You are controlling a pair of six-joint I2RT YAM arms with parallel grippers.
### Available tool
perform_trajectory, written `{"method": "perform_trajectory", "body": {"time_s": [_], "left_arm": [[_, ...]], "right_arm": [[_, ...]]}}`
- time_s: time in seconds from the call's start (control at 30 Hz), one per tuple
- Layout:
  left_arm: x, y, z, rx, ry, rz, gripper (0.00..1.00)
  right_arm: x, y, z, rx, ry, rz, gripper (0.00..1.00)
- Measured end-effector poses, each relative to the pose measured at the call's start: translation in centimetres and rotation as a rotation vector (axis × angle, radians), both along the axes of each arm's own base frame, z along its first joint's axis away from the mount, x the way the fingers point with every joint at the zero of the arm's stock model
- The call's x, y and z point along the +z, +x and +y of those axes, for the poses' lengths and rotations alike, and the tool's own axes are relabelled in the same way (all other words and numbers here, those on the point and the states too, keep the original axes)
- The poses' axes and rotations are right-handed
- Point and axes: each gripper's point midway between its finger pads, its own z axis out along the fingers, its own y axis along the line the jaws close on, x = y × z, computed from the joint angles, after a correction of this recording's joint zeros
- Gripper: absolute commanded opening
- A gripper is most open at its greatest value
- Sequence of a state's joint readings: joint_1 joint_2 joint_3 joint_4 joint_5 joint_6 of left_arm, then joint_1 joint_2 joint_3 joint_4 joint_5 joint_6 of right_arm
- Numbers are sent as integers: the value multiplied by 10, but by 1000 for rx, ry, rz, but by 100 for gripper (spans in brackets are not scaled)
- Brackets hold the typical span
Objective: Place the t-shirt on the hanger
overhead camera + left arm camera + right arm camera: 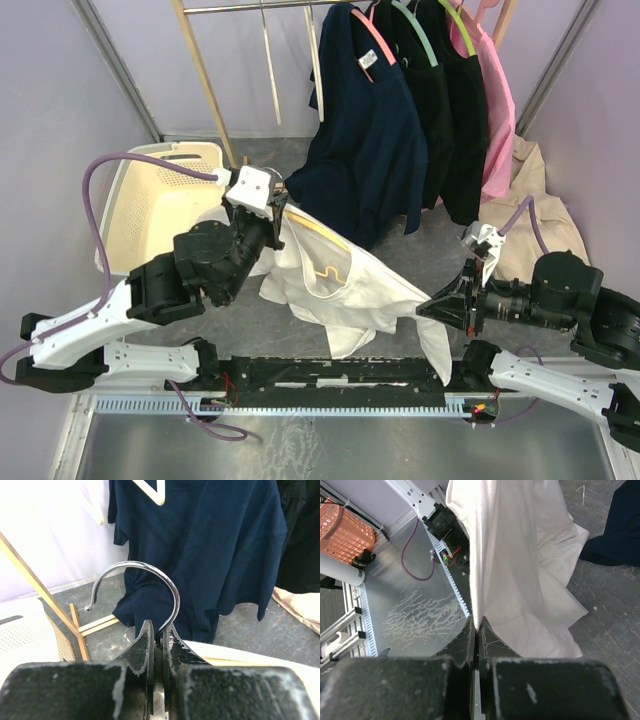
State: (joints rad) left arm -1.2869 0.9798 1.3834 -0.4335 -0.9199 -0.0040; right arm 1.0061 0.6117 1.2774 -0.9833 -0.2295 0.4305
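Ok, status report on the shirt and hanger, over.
Left end effector shut on hanger hook. Right end effector shut on t-shirt edge. T-shirt slung between both. Navy shirt hangs just behind.

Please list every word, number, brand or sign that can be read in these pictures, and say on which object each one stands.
No text can be read in any of the three views.
Neck label on the navy blue shirt: too small and blurred to read.
t-shirt: plain, no print visible.
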Motion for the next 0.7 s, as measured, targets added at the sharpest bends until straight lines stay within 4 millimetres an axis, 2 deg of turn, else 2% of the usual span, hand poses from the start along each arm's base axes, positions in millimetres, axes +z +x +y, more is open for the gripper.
{"method": "perform_trajectory", "body": {"time_s": [0.27, 0.37, 0.43, 0.6, 0.7], "left_arm": [[-2, 7, -9, 26, 37, -25, 3], [0, 7, -10, 25, 28, -29, 3], [2, 7, -11, 24, 17, -32, 3], [3, 6, -15, -4, 10, -34, 3], [4, 3, -17, -36, 7, -35, 3]], "right_arm": [[18, 1, 3, -5, 57, -12, 1], [17, 3, 4, -14, 56, -6, 1], [11, 6, 7, -25, 42, 5, 1], [-25, 19, 6, -95, -59, 47, 2], [-39, 26, 1, -140, -109, 59, 13]]}}
